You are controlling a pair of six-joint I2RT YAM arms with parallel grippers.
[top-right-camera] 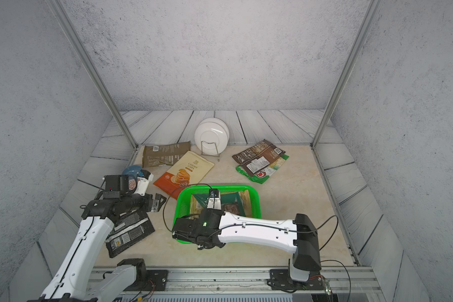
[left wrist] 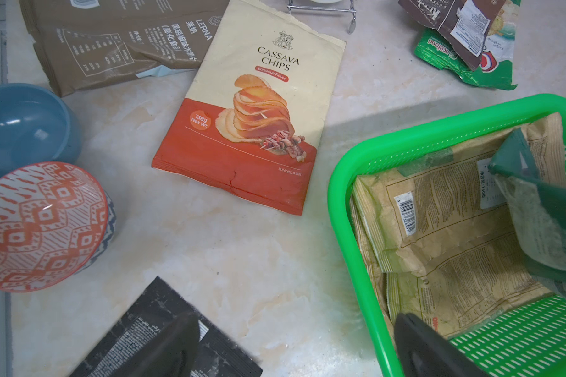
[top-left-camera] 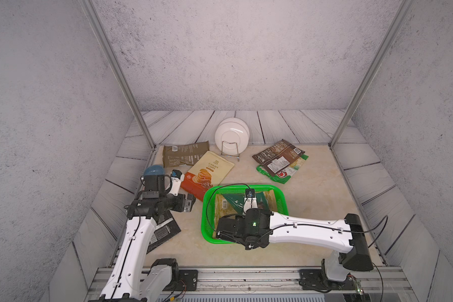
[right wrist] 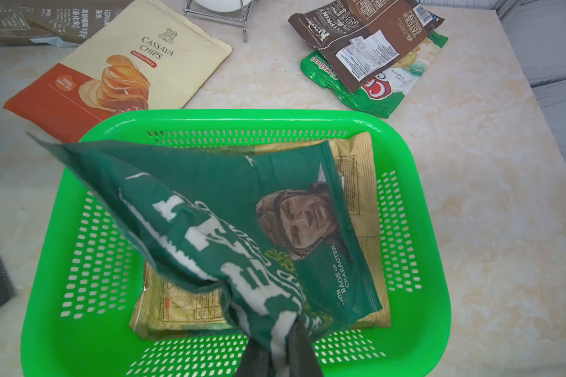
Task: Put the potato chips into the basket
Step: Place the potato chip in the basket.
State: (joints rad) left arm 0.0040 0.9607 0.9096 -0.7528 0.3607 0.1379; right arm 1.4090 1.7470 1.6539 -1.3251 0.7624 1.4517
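Right tool [right wrist: 276, 346] pinches green bag [right wrist: 223, 209], seemingly above basket [right wrist: 242, 118].

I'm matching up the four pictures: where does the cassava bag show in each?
Top view: cassava bag left of centre, by the basket's far left corner.
Top view: cassava bag, same place by the basket.
Left wrist: cassava bag between red bowl and basket.
Right wrist: cassava bag beyond the basket's rim.
Shared landmark: the green basket.

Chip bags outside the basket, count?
5: olive back left, cream-orange beside it, brown atop light green back right, black front left. More may be hidden.
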